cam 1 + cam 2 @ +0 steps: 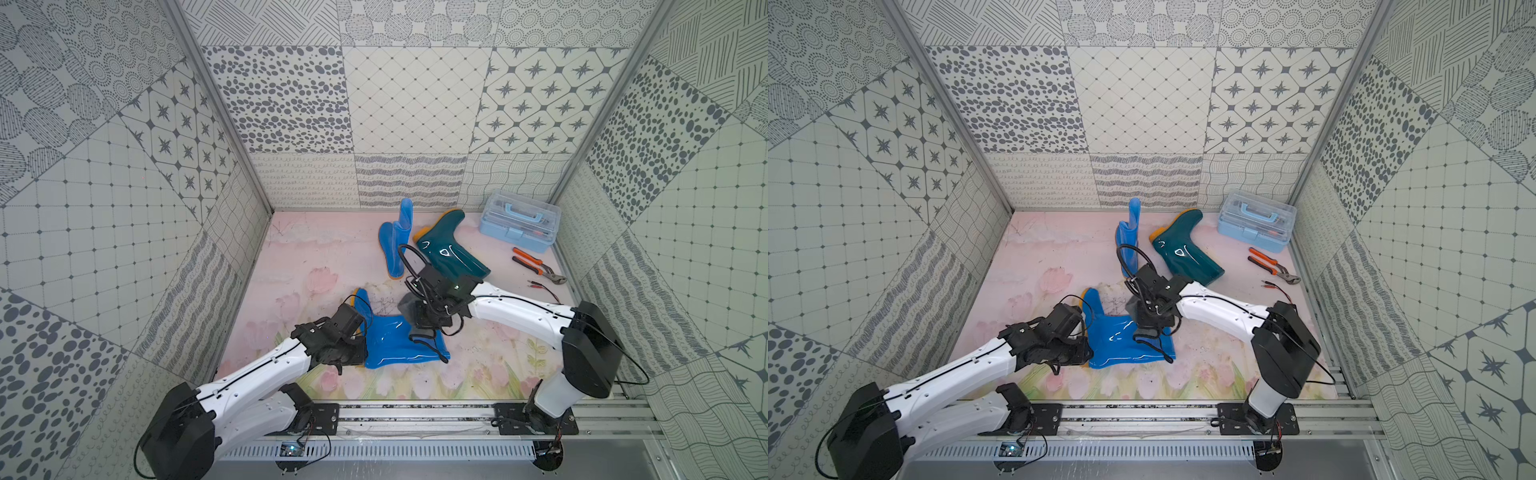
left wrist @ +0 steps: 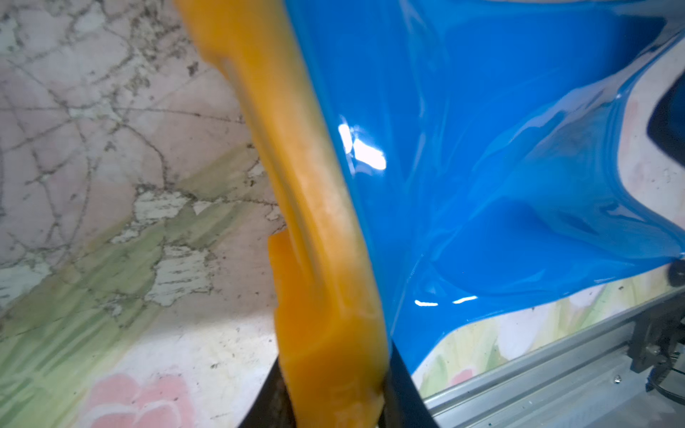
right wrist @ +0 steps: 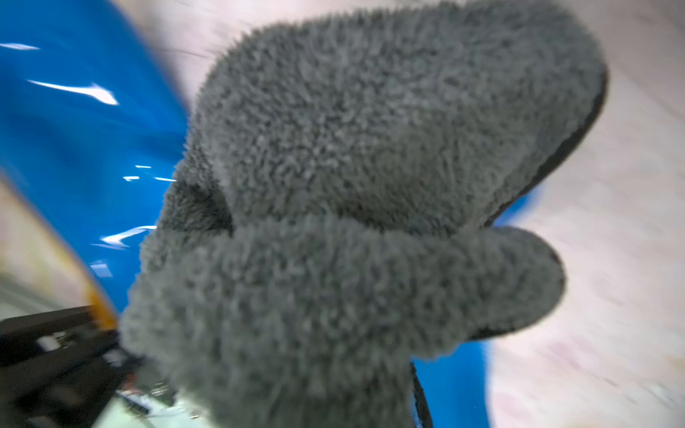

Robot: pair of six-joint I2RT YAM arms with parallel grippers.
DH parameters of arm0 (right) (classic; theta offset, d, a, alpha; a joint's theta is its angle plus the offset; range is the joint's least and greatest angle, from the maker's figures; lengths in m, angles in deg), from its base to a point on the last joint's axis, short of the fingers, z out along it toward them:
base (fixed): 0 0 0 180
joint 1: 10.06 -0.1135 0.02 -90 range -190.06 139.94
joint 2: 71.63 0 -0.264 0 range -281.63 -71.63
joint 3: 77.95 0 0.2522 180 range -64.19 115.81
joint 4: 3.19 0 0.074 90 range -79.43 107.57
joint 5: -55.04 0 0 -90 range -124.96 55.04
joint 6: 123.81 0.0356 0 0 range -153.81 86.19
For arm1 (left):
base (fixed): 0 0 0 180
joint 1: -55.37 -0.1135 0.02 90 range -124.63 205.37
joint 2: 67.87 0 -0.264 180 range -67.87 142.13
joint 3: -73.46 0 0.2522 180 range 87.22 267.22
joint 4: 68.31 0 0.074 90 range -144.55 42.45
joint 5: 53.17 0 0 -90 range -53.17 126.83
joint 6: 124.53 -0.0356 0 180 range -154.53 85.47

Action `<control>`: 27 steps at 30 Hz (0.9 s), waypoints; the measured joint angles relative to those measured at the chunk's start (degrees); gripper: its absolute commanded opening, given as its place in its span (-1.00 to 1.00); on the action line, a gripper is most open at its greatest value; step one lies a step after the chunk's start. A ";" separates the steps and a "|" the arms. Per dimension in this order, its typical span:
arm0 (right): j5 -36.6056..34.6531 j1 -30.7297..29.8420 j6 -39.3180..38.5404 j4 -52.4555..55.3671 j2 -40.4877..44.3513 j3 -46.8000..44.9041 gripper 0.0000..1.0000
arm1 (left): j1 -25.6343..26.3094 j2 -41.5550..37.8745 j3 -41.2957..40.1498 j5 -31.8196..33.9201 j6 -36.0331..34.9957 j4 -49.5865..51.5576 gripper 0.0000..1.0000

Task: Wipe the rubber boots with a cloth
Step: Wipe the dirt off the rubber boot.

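Toolbox [image 1: 513, 237] shut, contents indistinct | pliers [image 1: 542, 269] beside it | teal boot [image 1: 451, 253] nearby

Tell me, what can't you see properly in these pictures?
- Right tool: fingers hidden; the grey cloth fills the blurred right wrist view.
- Left tool: cut off by the left wrist view's edge, at the near blue boot's sole.
- Toolbox: contents too small in both top views.
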 measured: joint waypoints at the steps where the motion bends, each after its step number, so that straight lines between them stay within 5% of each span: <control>1: 1.36 -0.72 0.02 -2.60 -2.67 2.69 -1.00 | 0.52 0.09 0.00 0.48 0.20 0.09 -1.00; 5: 5.27 -3.78 -0.70 -7.76 -14.62 12.48 -1.00 | 1.73 0.07 -0.02 1.95 0.76 0.61 -1.00; 9: 6.51 -4.39 -1.49 -12.26 -18.40 9.68 -1.00 | 2.16 0.87 0.42 2.69 0.72 1.07 -1.00; 19: 4.17 10.14 -4.79 -12.70 1.88 -18.84 -1.00 | 2.43 -1.20 -0.55 3.39 0.96 0.59 -1.00; 23: -0.04 8.57 -5.81 -6.84 5.53 -18.01 -1.00 | 2.43 -2.19 -1.53 3.32 0.76 -0.20 -1.00; 27: -1.81 1.38 -6.14 -3.45 0.92 -6.16 -1.00 | 2.43 -2.16 -1.44 3.23 0.33 -0.13 -1.00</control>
